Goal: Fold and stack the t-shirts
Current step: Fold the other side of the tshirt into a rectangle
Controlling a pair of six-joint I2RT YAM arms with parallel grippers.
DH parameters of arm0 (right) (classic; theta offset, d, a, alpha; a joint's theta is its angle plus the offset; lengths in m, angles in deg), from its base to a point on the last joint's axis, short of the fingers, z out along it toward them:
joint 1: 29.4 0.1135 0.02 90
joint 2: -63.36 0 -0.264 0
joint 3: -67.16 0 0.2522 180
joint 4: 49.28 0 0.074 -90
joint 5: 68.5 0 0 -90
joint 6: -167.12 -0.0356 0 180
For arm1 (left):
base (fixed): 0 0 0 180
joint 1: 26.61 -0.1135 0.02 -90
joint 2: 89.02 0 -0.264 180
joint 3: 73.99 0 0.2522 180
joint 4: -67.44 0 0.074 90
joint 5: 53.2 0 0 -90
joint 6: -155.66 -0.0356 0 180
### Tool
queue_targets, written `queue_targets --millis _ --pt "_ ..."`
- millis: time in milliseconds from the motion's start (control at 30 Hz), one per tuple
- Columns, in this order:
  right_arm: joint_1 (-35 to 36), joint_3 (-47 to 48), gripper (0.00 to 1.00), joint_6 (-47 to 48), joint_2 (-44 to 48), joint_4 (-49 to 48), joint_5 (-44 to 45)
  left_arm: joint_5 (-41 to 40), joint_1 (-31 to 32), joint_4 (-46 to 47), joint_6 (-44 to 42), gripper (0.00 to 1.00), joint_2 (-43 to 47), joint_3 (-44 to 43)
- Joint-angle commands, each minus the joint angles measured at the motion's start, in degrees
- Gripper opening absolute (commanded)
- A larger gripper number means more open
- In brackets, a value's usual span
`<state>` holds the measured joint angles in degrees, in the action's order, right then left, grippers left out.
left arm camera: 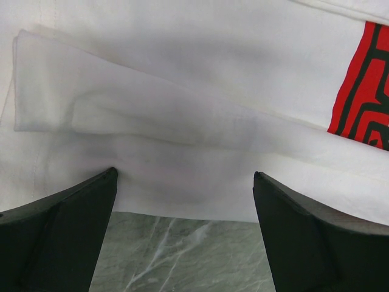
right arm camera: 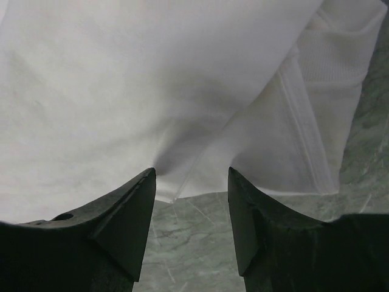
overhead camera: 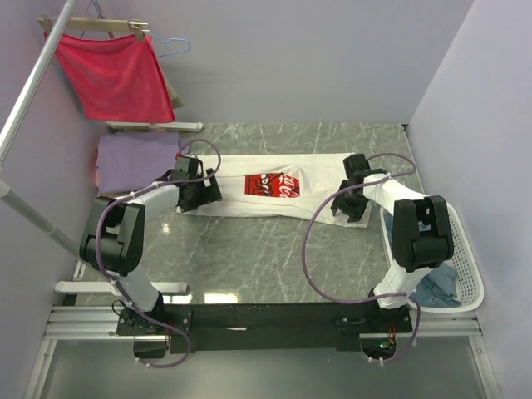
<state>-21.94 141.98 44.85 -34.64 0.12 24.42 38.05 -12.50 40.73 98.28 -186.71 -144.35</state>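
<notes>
At your far left, the folded plain lavender cotton t-shirt (overhead camera: pixel 137 160) lies on the grey marble-patterned table (overhead camera: pixel 249 249), just beside the left gripper (overhead camera: pixel 197 195). Its jaws stand wide apart at the near hem of the white cotton t-shirt with the red square chest print (overhead camera: pixel 274 204), which is folded into a long strip mid-table. At that shirt's right end, the right gripper (overhead camera: pixel 347 206) has its jaws partly apart, straddling a puckered edge without clamping it. The crumpled grey-blue t-shirt (overhead camera: pixel 436 287) sits in the white slotted plastic basket (overhead camera: pixel 470 266).

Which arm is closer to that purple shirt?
Left. The left tool sits just beside the purple shirt; the right tool is away at the white shirt's far end.
</notes>
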Motion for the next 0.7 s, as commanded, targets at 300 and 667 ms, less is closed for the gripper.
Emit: queue_targets --millis 300,667 --pt "-0.3 0.3 0.55 -0.6 -2.4 -4.5 -0.2 0.2 0.3 0.6 -0.5 0.99 -1.4 -2.6" --pt "-0.3 -0.1 0.34 0.1 -2.5 -5.8 0.0 -0.1 0.3 0.1 -0.5 1.0 -1.8 -3.0"
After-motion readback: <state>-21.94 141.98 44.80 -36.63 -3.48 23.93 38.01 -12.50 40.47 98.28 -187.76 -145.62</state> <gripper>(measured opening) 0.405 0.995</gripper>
